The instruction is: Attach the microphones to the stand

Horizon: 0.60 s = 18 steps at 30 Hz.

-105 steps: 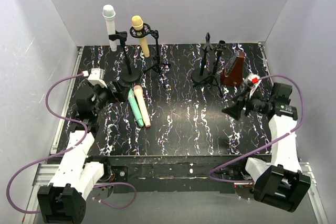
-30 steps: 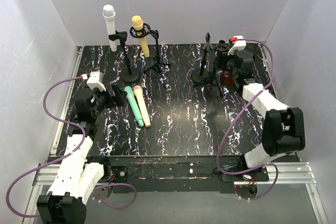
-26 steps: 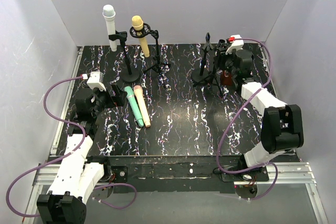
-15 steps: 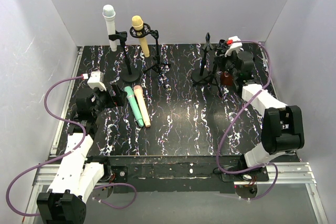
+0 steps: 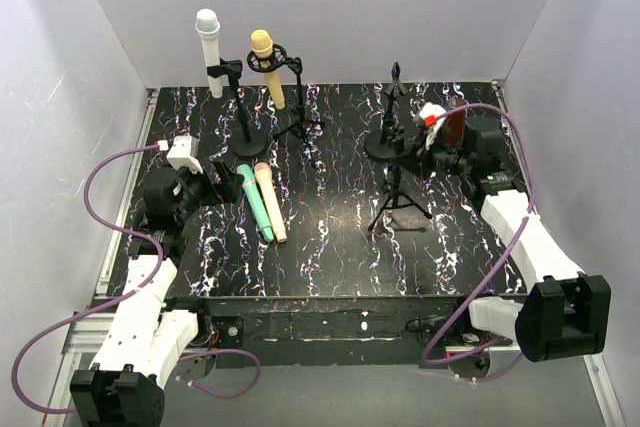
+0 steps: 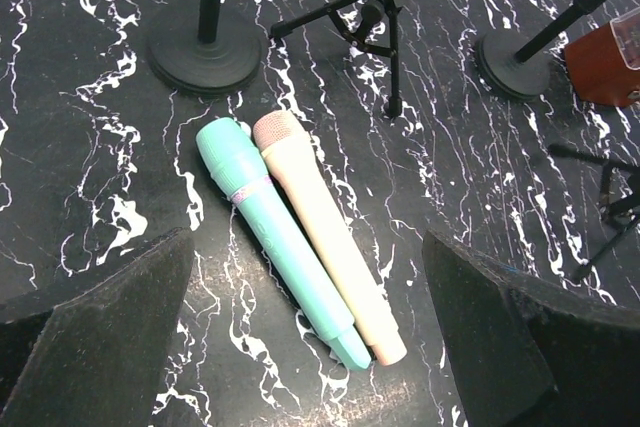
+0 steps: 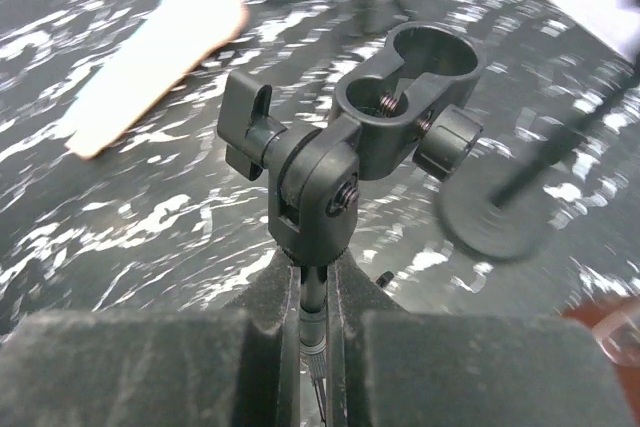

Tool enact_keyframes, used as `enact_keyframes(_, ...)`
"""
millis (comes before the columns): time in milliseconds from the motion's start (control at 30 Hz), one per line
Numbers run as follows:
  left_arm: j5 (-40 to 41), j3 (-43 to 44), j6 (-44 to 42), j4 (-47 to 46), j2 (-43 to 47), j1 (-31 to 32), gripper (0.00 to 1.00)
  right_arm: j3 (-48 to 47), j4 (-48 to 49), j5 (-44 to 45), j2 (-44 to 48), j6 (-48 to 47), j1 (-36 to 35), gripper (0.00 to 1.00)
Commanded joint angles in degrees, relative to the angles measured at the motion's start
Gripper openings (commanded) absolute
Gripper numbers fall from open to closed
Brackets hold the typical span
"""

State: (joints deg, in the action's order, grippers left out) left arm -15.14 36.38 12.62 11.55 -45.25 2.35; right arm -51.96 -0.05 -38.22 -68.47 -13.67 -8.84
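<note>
A mint green microphone (image 5: 257, 205) and a peach-pink microphone (image 5: 271, 204) lie side by side on the black marbled table. They show close up in the left wrist view as the mint one (image 6: 270, 237) and the peach one (image 6: 325, 237). My left gripper (image 5: 207, 187) hovers open just left of them, its pads (image 6: 100, 337) wide apart. A white microphone (image 5: 208, 42) and a yellow microphone (image 5: 266, 65) sit in stands at the back left. My right gripper (image 5: 413, 147) is shut on the shaft (image 7: 316, 312) of a small tripod stand (image 5: 397, 202), below its empty clip (image 7: 405, 87).
A round-base stand (image 5: 384, 137) with an empty holder stands behind the tripod. A brown metronome (image 5: 455, 124) sits at the back right, partly behind my right arm. Grey walls close in the table on three sides.
My right gripper closed on the tripod stand at the back right and carried it forward toward the table's middle. The left arm and the lying microphones have not moved.
</note>
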Motion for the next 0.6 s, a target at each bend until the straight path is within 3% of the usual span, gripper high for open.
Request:
enact_keyframes(0,-2.9,0.7,-0.2,-2.3,1.7,-0.2,0.98,-0.8,-3.6,-19.6,2.5,-13.9,-3.3,0.01)
enact_keyframes(233,-4.8,0.1,0.1,-3.5,1.8,-0.2,0.98,-4.3,-1.9,-25.5,-2.0,-17.1,-8.2,0.01)
enact_keyframes(500,-6.4,0.1,0.5,-4.0,0.9,-0.2,0.98,-2.8,-1.9,-24.1,-3.3,-17.4,-10.6,0.01)
enact_keyframes(567,-6.7,0.0,0.6,-4.2,0.8,-0.2,0.98,-2.4,-2.3,-23.8,-2.9,-17.4,-10.6,0.06)
